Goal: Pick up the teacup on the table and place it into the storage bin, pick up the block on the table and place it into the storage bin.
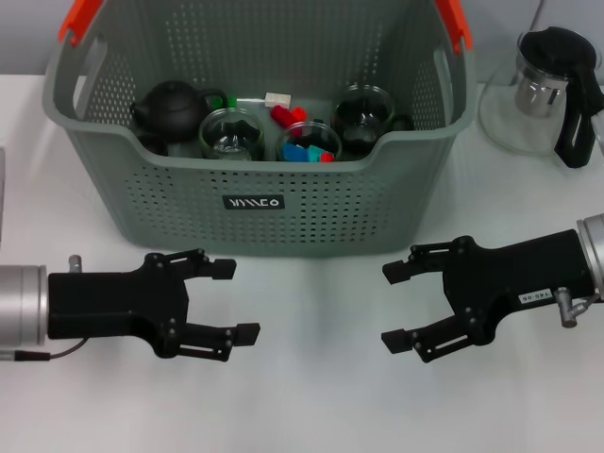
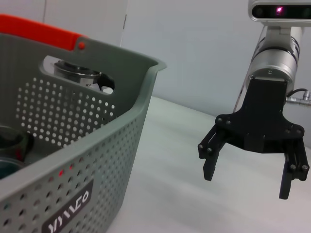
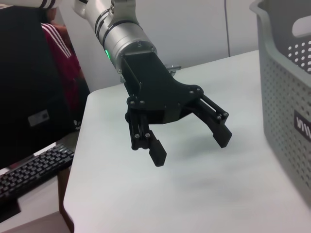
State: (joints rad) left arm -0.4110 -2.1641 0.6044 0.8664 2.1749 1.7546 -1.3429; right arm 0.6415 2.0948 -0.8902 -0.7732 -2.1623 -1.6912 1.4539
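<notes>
Two end effectors, left point(image 1: 229, 300) and right point(image 1: 400, 302), face each other wide open and empty over the white bench point(image 1: 311, 396), the storage bin point(image 1: 255, 203) just beyond them. Your right wrist view alone shows a keyboard point(image 3: 34, 167) past the bench edge.

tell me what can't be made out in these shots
- Storage bin floor: in the head view the front wall and the glass cups and dark teapot hide what lies beneath.
- Coloured blocks: too small and overlapped to count.
- Glass pitcher: cut off by the right edge of the head view.
- Left gripper and right gripper, both open: arms cut off by the head view's side edges.
</notes>
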